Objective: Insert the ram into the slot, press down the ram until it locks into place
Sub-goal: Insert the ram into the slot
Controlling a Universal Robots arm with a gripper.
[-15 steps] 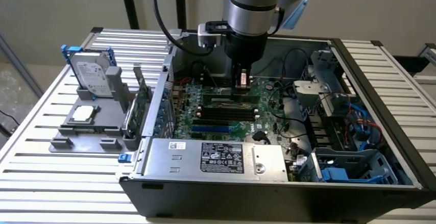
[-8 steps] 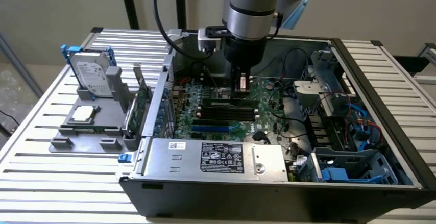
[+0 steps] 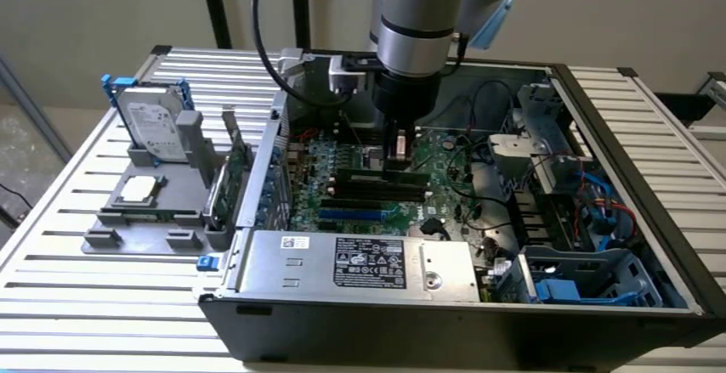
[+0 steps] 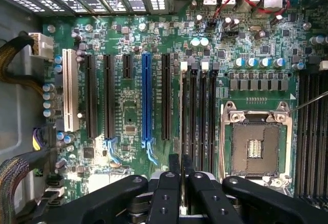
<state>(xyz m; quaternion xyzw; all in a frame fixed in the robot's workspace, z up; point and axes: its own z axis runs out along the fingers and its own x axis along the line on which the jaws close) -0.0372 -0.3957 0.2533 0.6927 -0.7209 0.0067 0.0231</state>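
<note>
Closed almost fully, our claw (image 4: 181, 175) pinches the ram (image 4: 181, 116) by its thin upper edge. We judge this keeps it upright and in line with the slot (image 4: 187, 116) directly beneath, among the parallel black sockets beside the bare processor socket (image 4: 254, 149). Whether it is seated we cannot tell. The power supply box (image 3: 448, 267) carries a label (image 3: 371, 264) whose print is too small for us to read.

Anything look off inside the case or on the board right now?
Nothing spilled or visibly damaged. One oddity: the CPU socket on the motherboard sits open and bare, while what looks like a processor lies outside the case on the grey fixture.
</note>
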